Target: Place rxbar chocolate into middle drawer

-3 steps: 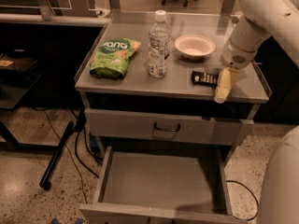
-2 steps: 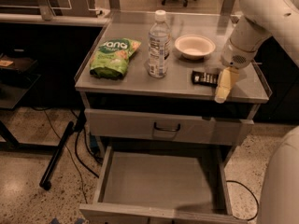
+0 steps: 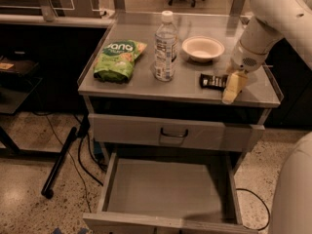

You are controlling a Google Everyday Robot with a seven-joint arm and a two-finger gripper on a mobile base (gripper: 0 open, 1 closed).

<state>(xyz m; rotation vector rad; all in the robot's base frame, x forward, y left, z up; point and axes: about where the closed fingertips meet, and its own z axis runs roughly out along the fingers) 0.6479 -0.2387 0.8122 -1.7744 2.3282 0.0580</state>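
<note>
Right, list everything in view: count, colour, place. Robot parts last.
rxbar chocolate: one, black, cabinet top, right front.
green snack bag: one, green, cabinet top, left.
water bottle: one, clear with white cap, upright, centre.
bowl: one, whitish, back right.
cabinet top: one, grey.
upper drawer front: one, grey, dark handle, shut.
middle drawer: one, grey, pulled open below.
arm: one, white, right side.
hand: one, yellowish, at the bar's right end.

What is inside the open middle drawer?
Only the bare grey floor of the middle drawer shows; its front wall hides a strip. The rxbar chocolate lies on the cabinet top, one end behind the gripper.
</note>
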